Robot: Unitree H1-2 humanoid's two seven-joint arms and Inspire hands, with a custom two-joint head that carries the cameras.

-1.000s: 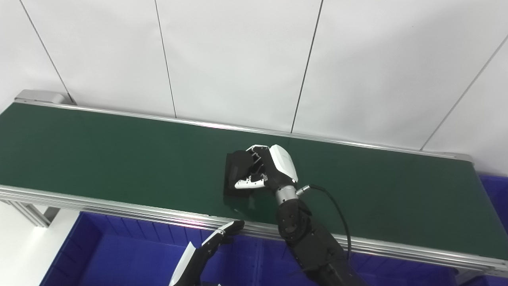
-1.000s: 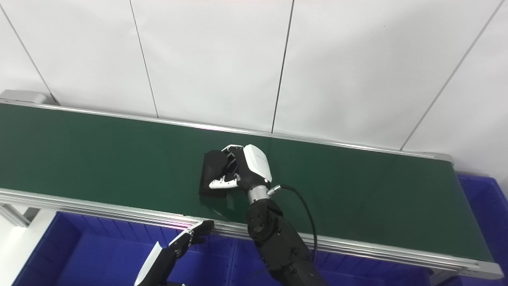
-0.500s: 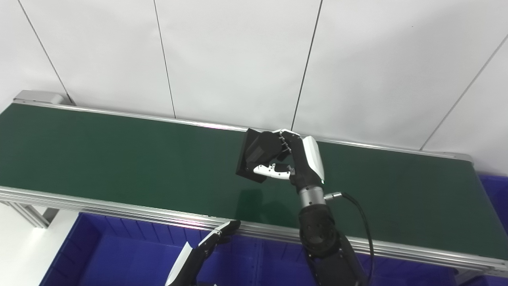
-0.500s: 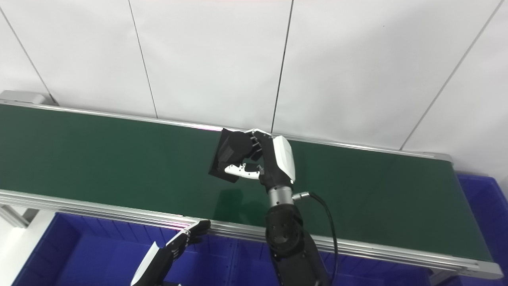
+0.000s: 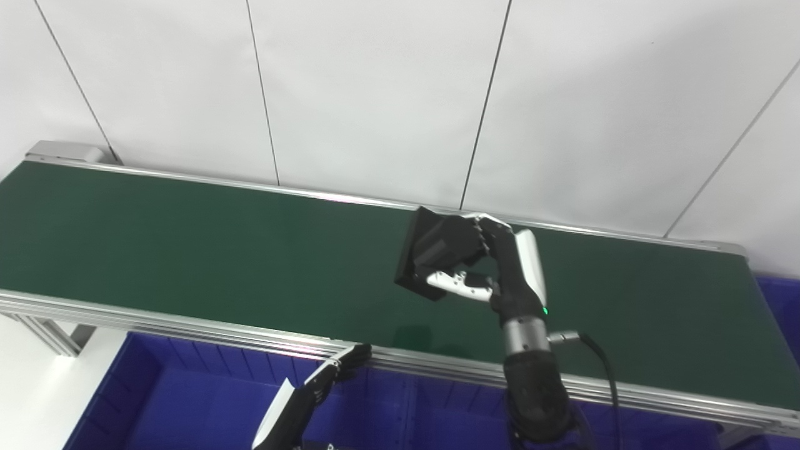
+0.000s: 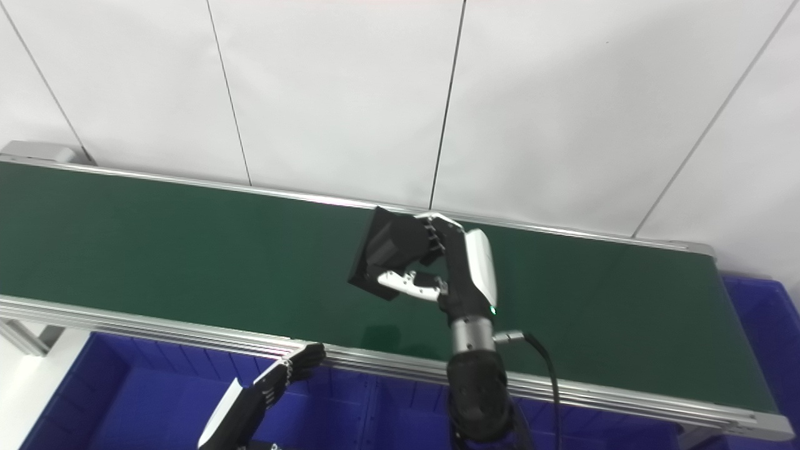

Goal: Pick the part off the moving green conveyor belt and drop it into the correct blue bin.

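A flat black square part (image 5: 431, 253) hangs tilted in the air above the green conveyor belt (image 5: 187, 250), clear of its surface. My right hand (image 5: 500, 269) is shut on the part's right side, fingers over its top edge and thumb under its lower edge. The same part (image 6: 387, 253) and right hand (image 6: 459, 272) show in the right eye view. My left hand (image 5: 312, 394) stays low in front of the belt's near rail, over a blue bin (image 5: 187, 400), fingers extended and holding nothing.
Blue bins run below the belt's near rail (image 5: 187, 325), with another blue bin (image 5: 778, 300) past the belt's right end. A white panelled wall (image 5: 375, 94) stands right behind the belt.
My right hand lifted the black part off the belt and carried it up and to the right. The left hand barely moved.
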